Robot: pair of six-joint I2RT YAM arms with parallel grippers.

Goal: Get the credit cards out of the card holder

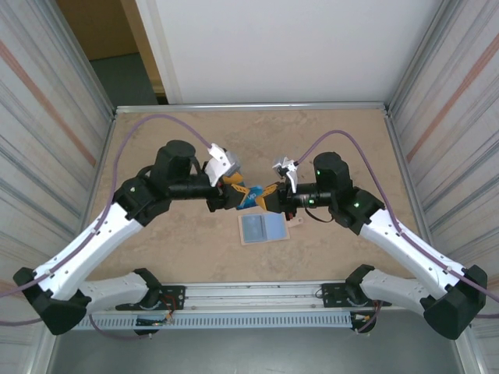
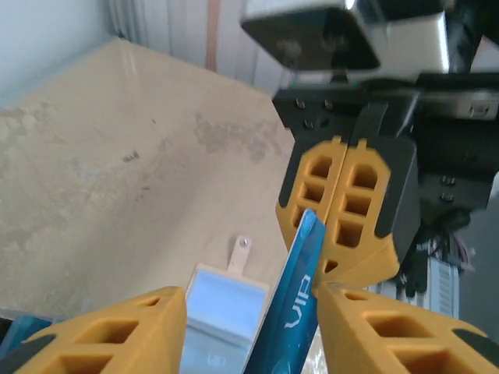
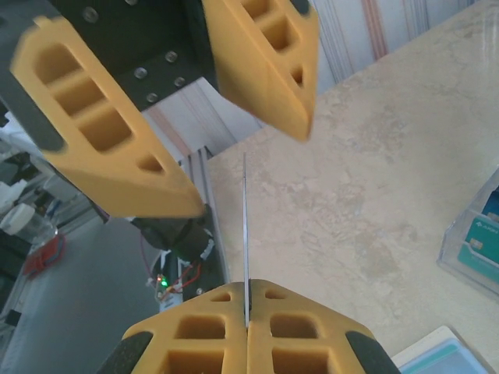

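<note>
The two arms, left (image 1: 117,222) and right (image 1: 390,226), are reaching in from the near corners and meeting nose to nose above the middle of the table (image 1: 156,156). The left gripper (image 2: 249,296) is closing, its yellow fingers (image 2: 117,335) moving in on either side of a blue card (image 2: 292,304) without pressing on it, with a clear gap showing on each side. The right gripper (image 3: 248,300) is closing fully on the card's other end, pinching the thin edge between its fingertips and holding the card clear of the tabletop. The card is pointing from the right gripper into the left gripper's open jaws, and white "VIP" lettering is showing on its face. The card holder (image 1: 263,227) is lying spread open on the table just nearer than the two grippers and slightly to the right of their meeting point, with its light-blue inner faces turned up. Its small tan tab (image 2: 240,253) is sticking out flat from its right side. At the right edge of the right wrist view, what may be a clear case (image 3: 472,241) with a teal card inside is sitting on the table, though it is too cropped to be sure.
</note>
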